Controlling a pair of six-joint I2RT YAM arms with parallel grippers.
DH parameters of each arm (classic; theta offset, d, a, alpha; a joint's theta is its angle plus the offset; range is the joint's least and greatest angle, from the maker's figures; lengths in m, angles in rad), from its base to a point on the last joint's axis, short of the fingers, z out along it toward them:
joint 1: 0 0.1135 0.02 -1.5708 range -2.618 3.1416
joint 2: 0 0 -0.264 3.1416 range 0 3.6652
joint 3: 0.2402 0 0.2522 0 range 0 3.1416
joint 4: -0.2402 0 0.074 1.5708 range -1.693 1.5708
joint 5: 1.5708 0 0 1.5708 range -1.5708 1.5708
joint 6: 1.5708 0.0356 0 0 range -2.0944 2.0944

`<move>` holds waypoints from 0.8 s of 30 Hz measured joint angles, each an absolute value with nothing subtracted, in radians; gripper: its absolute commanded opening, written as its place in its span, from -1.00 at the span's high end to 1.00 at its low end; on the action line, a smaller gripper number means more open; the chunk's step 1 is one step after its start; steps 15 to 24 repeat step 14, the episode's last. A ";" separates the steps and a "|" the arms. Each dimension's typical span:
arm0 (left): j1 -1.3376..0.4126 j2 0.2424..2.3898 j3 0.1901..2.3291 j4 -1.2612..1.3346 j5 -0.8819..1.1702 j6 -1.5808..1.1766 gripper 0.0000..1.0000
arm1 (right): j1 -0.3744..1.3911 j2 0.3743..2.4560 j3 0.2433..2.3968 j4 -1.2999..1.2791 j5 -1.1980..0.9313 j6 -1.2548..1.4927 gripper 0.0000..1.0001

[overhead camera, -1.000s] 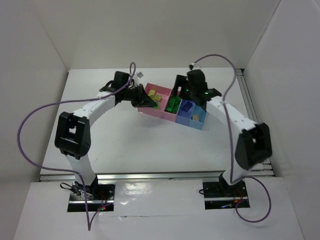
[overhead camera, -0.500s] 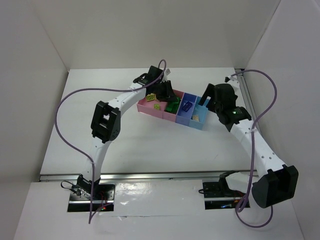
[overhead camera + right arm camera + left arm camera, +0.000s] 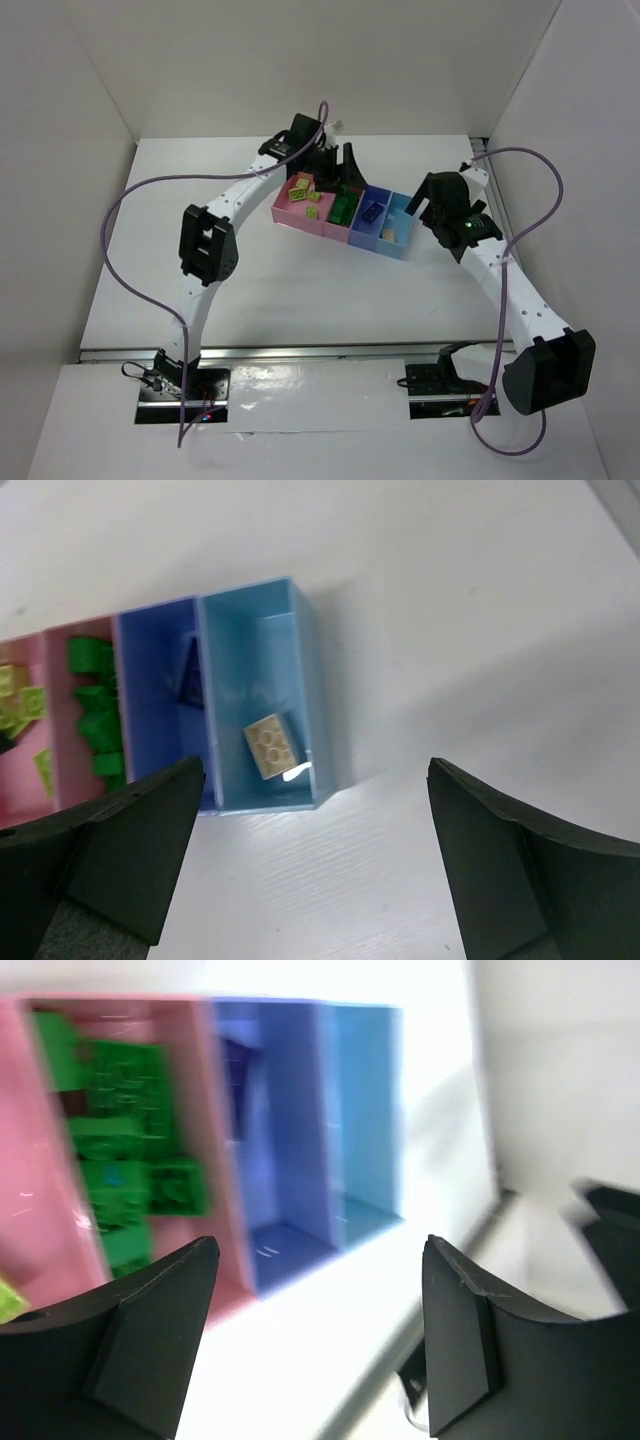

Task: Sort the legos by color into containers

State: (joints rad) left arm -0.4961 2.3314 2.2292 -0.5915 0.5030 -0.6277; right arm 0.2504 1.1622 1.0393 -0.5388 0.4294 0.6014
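A flat white table surface [image 3: 250, 290] sits inside an enclosure of plain white wall panels [image 3: 320, 60], with an aluminium rail [image 3: 300, 351] along its near edge and purple cables [image 3: 125, 205] looping from both arms. The row of small joined open plastic bins [image 3: 300, 215] lies at the far middle of the table. The left gripper [image 3: 337, 168] hangs over the row's far edge with its jaws released and spread wide, holding nothing. From its wrist camera the dark green studded bricks [image 3: 125, 1160] fill the magenta bin ahead of its left-hand finger, while the blue and light blue bins lie ahead of the gap. The right gripper [image 3: 318, 870] also stands wide open and empty. The pale cream brick [image 3: 272, 746] rests in the light blue bin just ahead of its gap, the dark blue brick [image 3: 188, 680] one bin further left. Lime-yellow bricks [image 3: 308, 190] lie in the pink bin. A second ago the left jaws were nearly closed at the pink end and the right gripper hovered over the row; since then the left jaws have opened, and the right arm has swung off to the row's right end
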 measured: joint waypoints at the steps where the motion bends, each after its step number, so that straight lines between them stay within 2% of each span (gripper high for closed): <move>1: -0.494 2.317 2.235 -0.591 0.524 -0.625 -0.69 | 0.250 1.166 1.041 -0.557 0.458 0.611 -1.00; 5: -0.486 2.178 2.186 -0.601 0.585 -0.596 -0.69 | 0.250 1.184 1.049 -0.632 0.550 0.640 -1.00; 8: -0.467 2.000 2.053 -0.599 0.584 -0.567 -0.69 | 0.250 1.188 1.061 -0.678 0.594 0.652 -1.00; 14: -0.376 1.626 1.798 -0.602 0.391 -0.514 -0.74 | 0.245 1.171 1.057 -0.704 0.614 0.661 -1.00; 24: -0.376 1.626 1.798 -0.602 0.391 -0.514 -0.74 | 0.245 1.171 1.057 -0.704 0.614 0.661 -1.00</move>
